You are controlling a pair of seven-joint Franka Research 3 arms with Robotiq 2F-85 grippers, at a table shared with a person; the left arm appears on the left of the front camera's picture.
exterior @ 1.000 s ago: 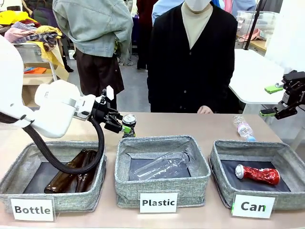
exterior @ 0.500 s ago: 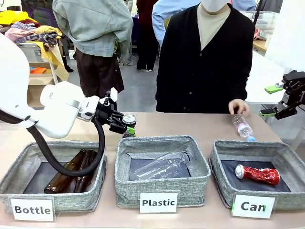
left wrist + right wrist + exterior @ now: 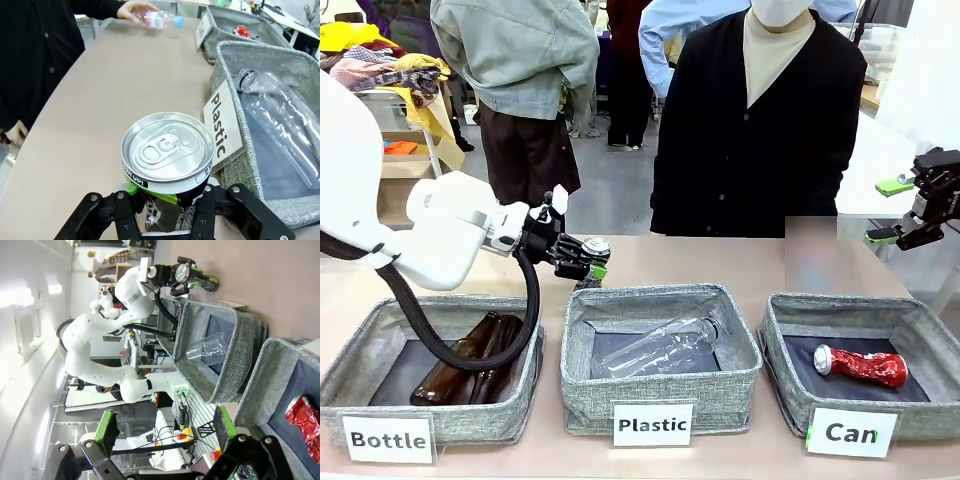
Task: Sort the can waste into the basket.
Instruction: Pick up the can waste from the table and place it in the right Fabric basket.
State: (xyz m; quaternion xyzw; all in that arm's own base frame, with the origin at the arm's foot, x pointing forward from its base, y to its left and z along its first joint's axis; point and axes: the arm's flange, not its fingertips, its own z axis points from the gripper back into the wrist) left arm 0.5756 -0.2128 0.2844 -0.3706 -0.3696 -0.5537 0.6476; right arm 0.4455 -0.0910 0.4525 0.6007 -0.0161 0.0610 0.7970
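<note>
Black and silver, the crushed can (image 3: pixel 167 167) sits clamped in my left pincer (image 3: pixel 588 262) behind the Plastic bin (image 3: pixel 660 355), gripped just below its top. The Can basket (image 3: pixel 865 365) holds the red can (image 3: pixel 860 366); my right pincer (image 3: pixel 895 210) hangs open.

**The room behind my table**

Past my tan table (image 3: pixel 720 262) I see a grey floor (image 3: pixel 605 190) and two people standing, one in a black cardigan (image 3: pixel 760 140), one in a grey jacket (image 3: pixel 515 50). A white table (image 3: pixel 860 170) sits at right. At left, a shelf (image 3: pixel 395 140) holds piled coloured clothes (image 3: pixel 370 55).
</note>
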